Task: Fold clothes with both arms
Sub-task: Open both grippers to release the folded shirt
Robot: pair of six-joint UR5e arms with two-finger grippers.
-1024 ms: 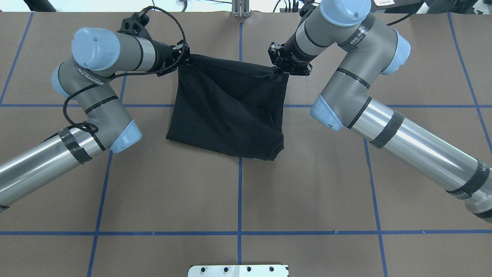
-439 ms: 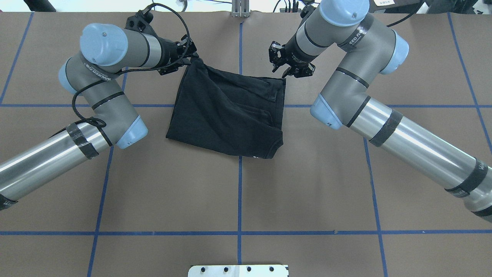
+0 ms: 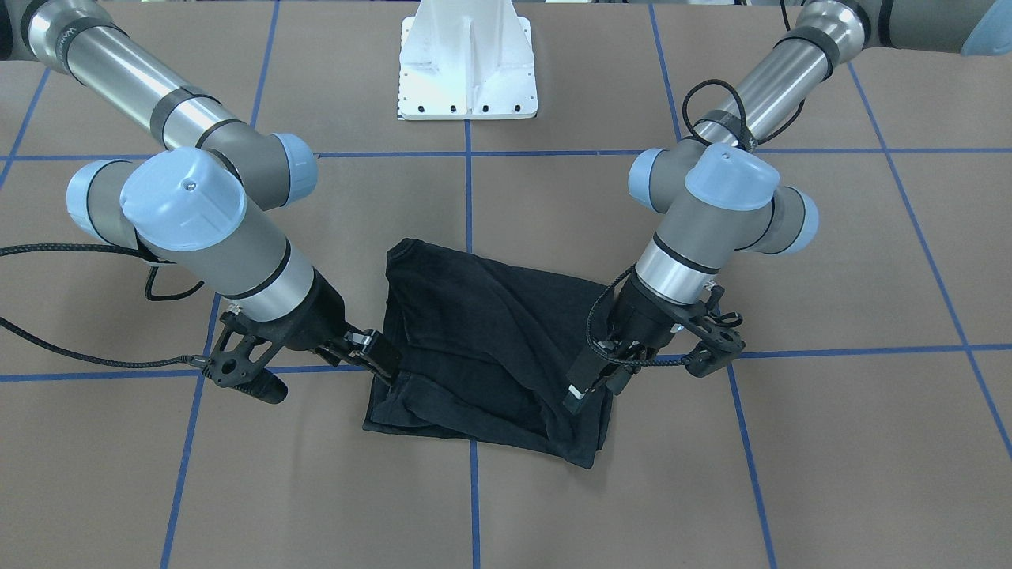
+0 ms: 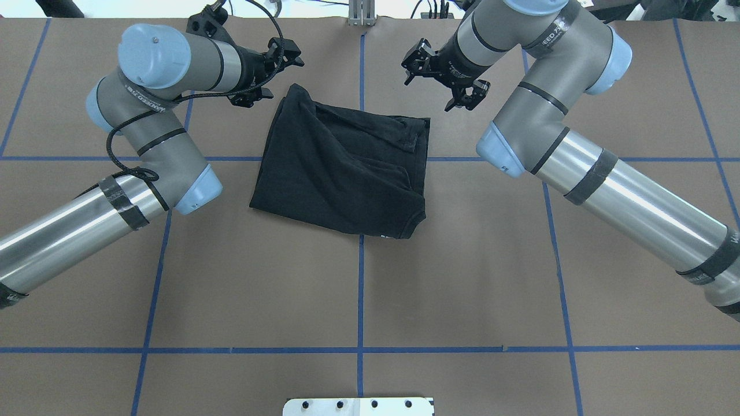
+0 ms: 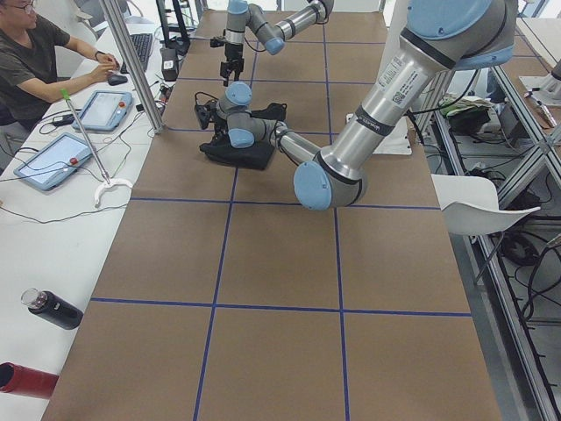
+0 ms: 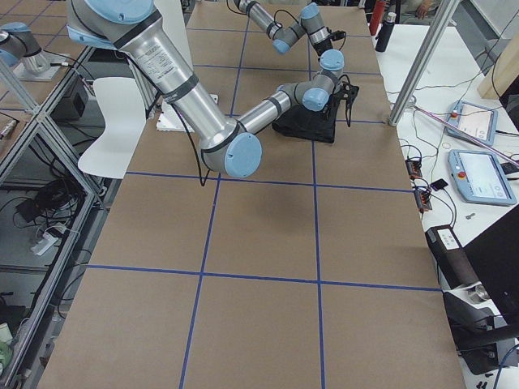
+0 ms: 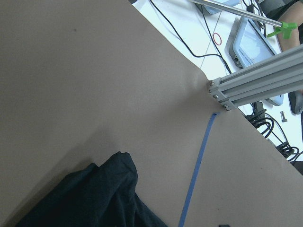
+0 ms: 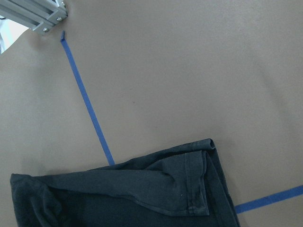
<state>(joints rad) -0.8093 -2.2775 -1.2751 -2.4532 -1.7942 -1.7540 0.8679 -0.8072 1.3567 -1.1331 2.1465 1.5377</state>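
Nearest the robot, the white metal pedestal plate (image 4: 358,406) sits at the edge of the brown bench (image 4: 462,277), which is crossed by blue tape lines (image 4: 360,289). Beyond the plate is a broad stretch of bare bench.

The one black short-sleeved T-shirt (image 4: 347,167) lies folded into a rough rectangle on the far half of the bench. It straddles the centre tape line, with bare surface on every side.

Two grey tubular arms reach in, the left arm (image 4: 150,138) and the right arm (image 4: 543,127), each beside the shirt and apart from it.

The left pincer (image 4: 274,75) hangs just past the shirt's far left corner, fingers spread and empty. The right pincer (image 4: 428,92) hangs just past the far right corner, jaws wide apart and also empty.

Close behind both pincers runs the bench's far edge, with one aluminium post (image 4: 359,14) at its middle.

In the front-facing view the left pincer (image 3: 594,385) overlaps the shirt (image 3: 490,348), while the overhead view shows it clear of the cloth.

Neither wrist view shows fingers. The left wrist view has a rounded shirt corner (image 7: 94,198), and the right wrist view a hemmed fold (image 8: 189,189).

Only the left side view shows a seated person (image 5: 35,53) at a white side desk.
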